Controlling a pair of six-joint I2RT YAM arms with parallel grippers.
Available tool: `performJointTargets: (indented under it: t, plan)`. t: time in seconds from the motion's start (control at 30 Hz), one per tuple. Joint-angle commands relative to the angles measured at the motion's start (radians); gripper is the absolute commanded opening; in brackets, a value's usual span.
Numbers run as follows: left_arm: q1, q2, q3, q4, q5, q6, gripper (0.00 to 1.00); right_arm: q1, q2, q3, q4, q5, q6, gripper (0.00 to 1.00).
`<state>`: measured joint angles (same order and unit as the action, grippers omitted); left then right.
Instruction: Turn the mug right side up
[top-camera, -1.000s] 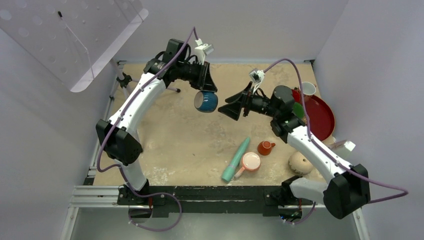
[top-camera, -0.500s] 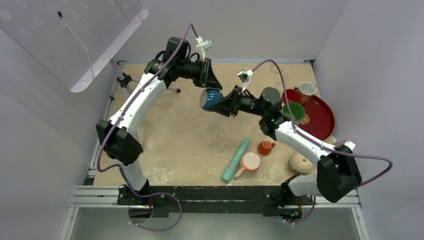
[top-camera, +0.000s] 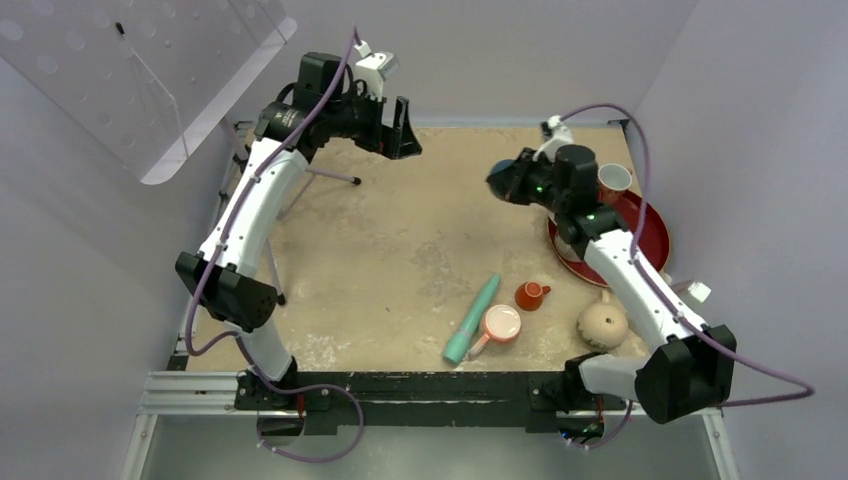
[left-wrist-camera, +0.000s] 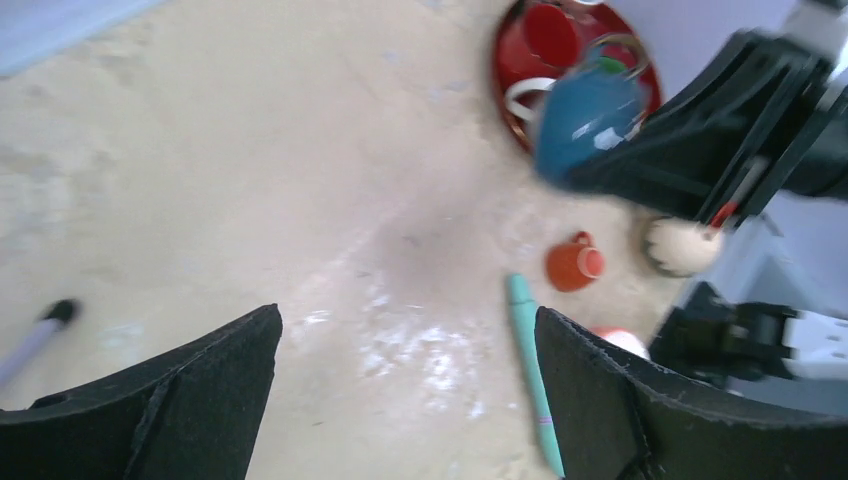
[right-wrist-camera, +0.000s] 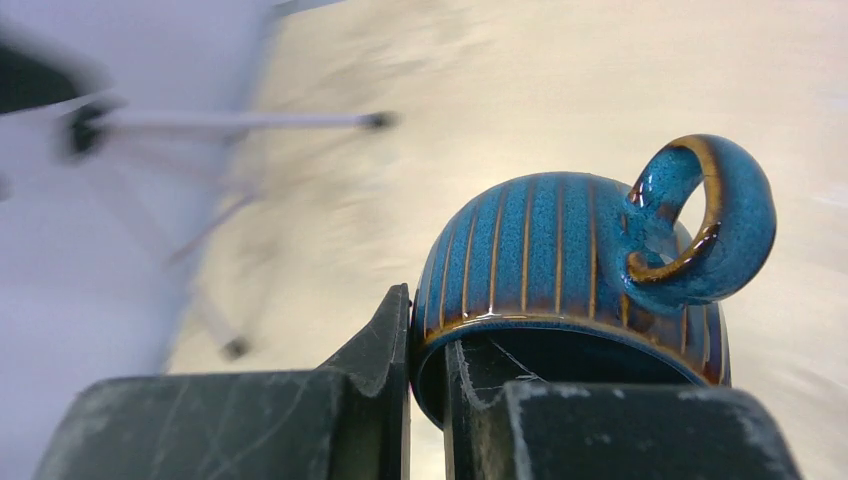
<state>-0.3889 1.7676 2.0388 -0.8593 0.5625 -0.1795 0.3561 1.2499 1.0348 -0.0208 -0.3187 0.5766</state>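
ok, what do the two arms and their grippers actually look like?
Both alike: left arm and right arm have white links with black joint housings. A purple cable runs along each. Left gripper and right gripper have black, wedge-shaped fingers, scuffed matte.

Bulbous beige mug (top-camera: 603, 322), upside down, front right

Blue cup (right-wrist-camera: 580, 260) nipped between the right gripper (right-wrist-camera: 430, 325) fingers (right-wrist-camera: 375, 360) — glazed ceramic, glossy, ribbed, brown-edged at rim and handle; both fingers matt black plastic, scratched; tabletop (top-camera: 400, 260) beyond the fingertips matt, rough, sandy; mug (top-camera: 603, 322), well off the fingers — beige ceramic, duller finish.
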Motion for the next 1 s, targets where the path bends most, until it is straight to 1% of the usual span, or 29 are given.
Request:
performJointTargets:
  t: [0.0, 0.03, 0.07, 0.17, 0.23, 0.4, 0.5, 0.6, 0.67, 0.83, 0.97]
  plan:
    - [0.012, -0.077, 0.022, -0.088, -0.226, 0.211, 1.00, -0.182, -0.078, 0.139, -0.402, 0.387, -0.199, 0.00]
    - [0.011, -0.090, -0.006, -0.090, -0.234, 0.228, 1.00, -0.219, -0.076, 0.159, -0.436, 0.460, -0.223, 0.00]
    - [0.011, -0.103, -0.031, -0.093, -0.237, 0.238, 1.00, -0.264, -0.070, 0.168, -0.450, 0.487, -0.241, 0.00]
    - [0.010, -0.134, -0.100, -0.103, -0.241, 0.251, 1.00, -0.402, -0.027, 0.195, -0.461, 0.524, -0.278, 0.00]
    - [0.010, -0.153, -0.147, -0.102, -0.240, 0.264, 1.00, -0.471, 0.020, 0.224, -0.465, 0.539, -0.297, 0.00]
    - [0.010, -0.204, -0.252, -0.111, -0.264, 0.338, 1.00, -0.647, 0.151, 0.300, -0.476, 0.500, -0.313, 0.00]
    - [0.010, -0.235, -0.311, -0.113, -0.318, 0.386, 1.00, -0.732, 0.243, 0.315, -0.454, 0.386, -0.305, 0.00]
    - [0.010, -0.258, -0.358, -0.113, -0.337, 0.415, 1.00, -0.774, 0.346, 0.359, -0.476, 0.327, -0.301, 0.00]
    - [0.010, -0.271, -0.383, -0.113, -0.349, 0.430, 1.00, -0.781, 0.398, 0.367, -0.485, 0.327, -0.302, 0.00]
    - [0.011, -0.286, -0.424, -0.112, -0.385, 0.452, 1.00, -0.798, 0.472, 0.333, -0.463, 0.347, -0.300, 0.00]
    - [0.012, -0.282, -0.430, -0.109, -0.398, 0.464, 1.00, -0.800, 0.554, 0.377, -0.476, 0.349, -0.307, 0.00]
